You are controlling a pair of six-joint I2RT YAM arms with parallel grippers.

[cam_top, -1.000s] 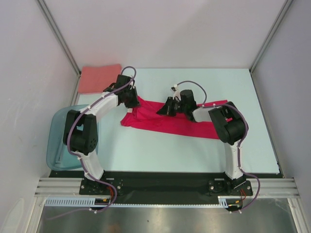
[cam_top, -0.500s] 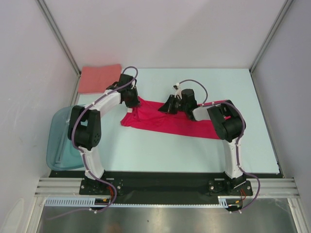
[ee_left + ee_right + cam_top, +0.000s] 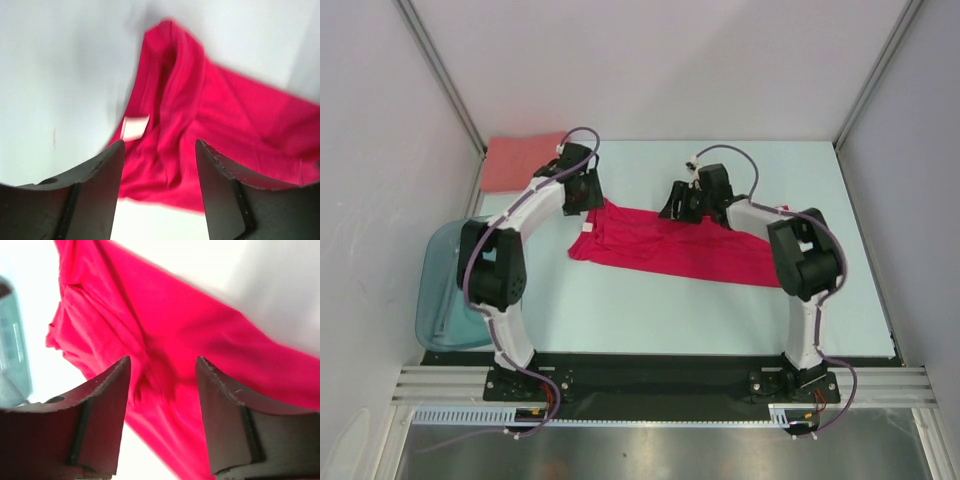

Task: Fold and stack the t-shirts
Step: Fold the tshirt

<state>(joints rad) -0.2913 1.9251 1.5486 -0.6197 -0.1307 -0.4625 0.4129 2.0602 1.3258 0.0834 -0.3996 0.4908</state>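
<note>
Crimson t-shirt (image 3: 670, 250) across pale blue table (image 3: 650, 320), white walls (image 3: 670, 60) around

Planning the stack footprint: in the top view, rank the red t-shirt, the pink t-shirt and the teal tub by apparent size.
1. red t-shirt, spread out.
2. teal tub, partly behind the left arm.
3. pink t-shirt, folded, one corner hidden.

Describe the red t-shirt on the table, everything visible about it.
The red t-shirt is bright crimson soft cloth, folded into a long band lying flat on the pale table, slanting from far left to near right. Its left end is bunched with creases, and a small white label shows there. The left end effector and right end effector are over its far edge, jaws apart, gripping nothing.
</note>
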